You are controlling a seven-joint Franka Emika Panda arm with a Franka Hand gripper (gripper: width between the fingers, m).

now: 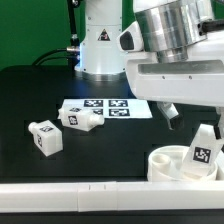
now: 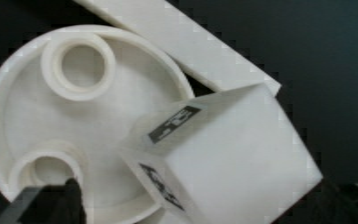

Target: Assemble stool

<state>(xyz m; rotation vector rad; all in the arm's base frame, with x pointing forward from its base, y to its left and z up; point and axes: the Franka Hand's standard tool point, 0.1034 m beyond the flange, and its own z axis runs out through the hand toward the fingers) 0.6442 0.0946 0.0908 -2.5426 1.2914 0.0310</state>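
Note:
The round white stool seat (image 1: 168,163) lies at the exterior view's lower right. One white tagged leg (image 1: 203,151) stands at a tilt on it. My gripper (image 1: 190,115) is down around the top of this leg with its jaws spread and not closed on it. In the wrist view the seat (image 2: 51,120) shows two round sockets. The leg (image 2: 238,150) fills the space near my gripper (image 2: 194,215), and one dark finger (image 2: 43,200) stands apart from it. Two more legs (image 1: 45,137) (image 1: 80,120) lie on the black table at the exterior view's left.
The marker board (image 1: 110,107) lies flat in the middle of the table. The robot base (image 1: 100,40) stands behind it. A white rail (image 1: 80,195) runs along the table's front edge and also shows in the wrist view (image 2: 176,40) beside the seat.

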